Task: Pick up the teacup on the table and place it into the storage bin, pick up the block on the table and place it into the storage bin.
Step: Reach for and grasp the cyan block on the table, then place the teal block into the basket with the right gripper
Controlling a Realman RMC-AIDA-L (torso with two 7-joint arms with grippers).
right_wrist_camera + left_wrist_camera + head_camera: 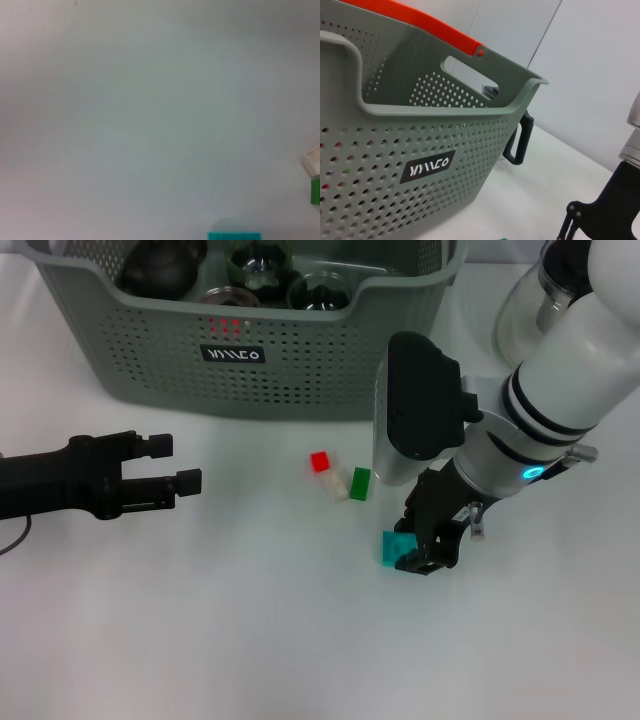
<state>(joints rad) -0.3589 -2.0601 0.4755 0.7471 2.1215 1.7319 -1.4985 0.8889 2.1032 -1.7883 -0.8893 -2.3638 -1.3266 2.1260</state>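
Grabbing the teal block [392, 545] looks like the step in hand: the right gripper [425, 548] sits low on the desk [250, 640] with its jaws right against that block, though whether they've actually closed on it can't be told. Landmark: the storage bin [300, 370]. The block lies in front of the bin, nearer than the red block [320, 461], cream block [334, 488] and green block [360, 483]. Best bet is squeezing squarely, then lifting straight before swinging over the rim. The left gripper [180, 465] waits nearby with jaws parted, holding nothing. No teacup remains on the desk.
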